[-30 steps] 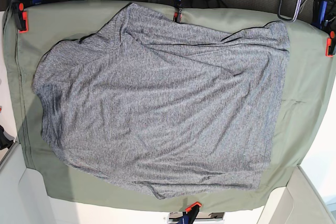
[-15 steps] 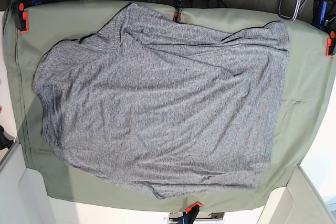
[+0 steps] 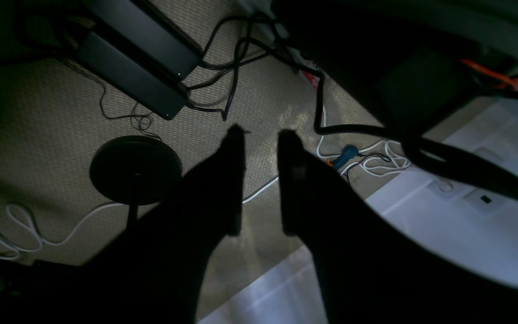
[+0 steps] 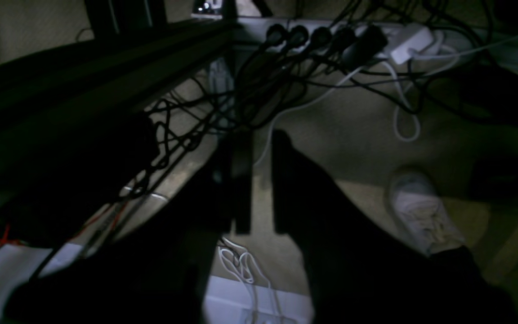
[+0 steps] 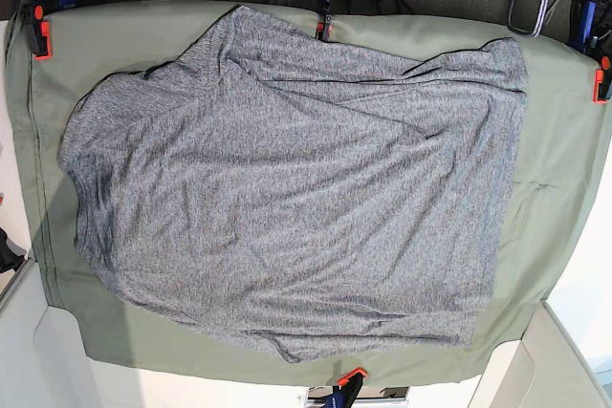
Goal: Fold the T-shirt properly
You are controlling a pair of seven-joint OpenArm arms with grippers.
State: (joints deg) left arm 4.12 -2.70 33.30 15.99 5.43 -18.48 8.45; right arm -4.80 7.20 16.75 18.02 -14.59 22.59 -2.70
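Note:
The heather-grey T-shirt (image 5: pixel 287 179) lies spread and wrinkly over most of the olive-green table cloth (image 5: pixel 559 160), with darker shading along the left side. Neither gripper is near it. In the left wrist view my left gripper (image 3: pixel 261 135) hangs over the floor behind the table, its dark fingers a little apart with nothing between them. My right gripper (image 4: pixel 261 135) also points at the floor with a narrow gap between its fingers, and it holds nothing.
Orange clamps (image 5: pixel 40 31) (image 5: pixel 601 78) (image 5: pixel 350 376) pin the cloth to the table edges. On the floor are a power strip (image 4: pixel 331 36) with tangled cables, a round black stand base (image 3: pixel 135 168) and a white shoe (image 4: pixel 421 211).
The white arm parts at the top edge of the base view have barely moved. The T-shirt has not moved.

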